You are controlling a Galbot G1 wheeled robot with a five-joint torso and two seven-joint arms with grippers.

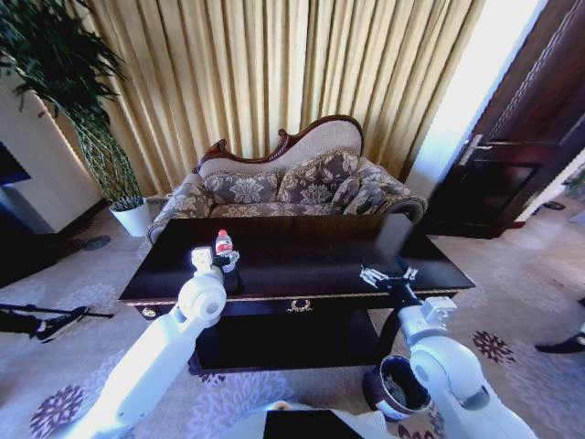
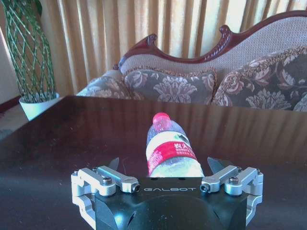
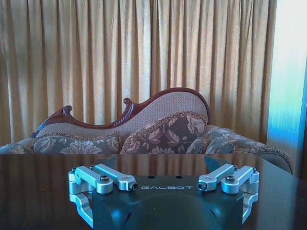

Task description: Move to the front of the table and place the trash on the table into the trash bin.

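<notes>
Nearest you, at the lower left of the head view, your left arm reaches up to the table's (image 1: 302,274) front edge, and the left gripper (image 1: 226,265) sits at the base of the bottle (image 1: 223,245). From the left wrist view the left gripper (image 2: 165,167) stands spread, one finger (image 2: 113,164) on each side of the bottle (image 2: 170,153), which is upright with its red cap toward the sofa (image 2: 216,81). I can't confirm either pad is touching it, so treat it as not yet gripped.

Moving right, the middle of the tabletop is dark and glossy. Toward the centre right of the head view, the right gripper (image 1: 382,274) hangs over the table's right front part with its fingers apart, and the right wrist view shows the right gripper (image 3: 163,165) holding nothing. At the lower right of the head view, the trash bin (image 1: 395,389) stands on the carpet just beside the table leg, close under your right arm.

Watch the bottle: it looks light and tall, so closing off-centre or nudging forward could tip it or send it rolling across the slick top. Carrying it over to the bin risks crossing your right arm.

The bottle's base is hidden behind the gripper body. Small pale bits near the right gripper in the head view may be paper or part of the fingers; I can't tell. Part of the bin is cut off by your right arm.
</notes>
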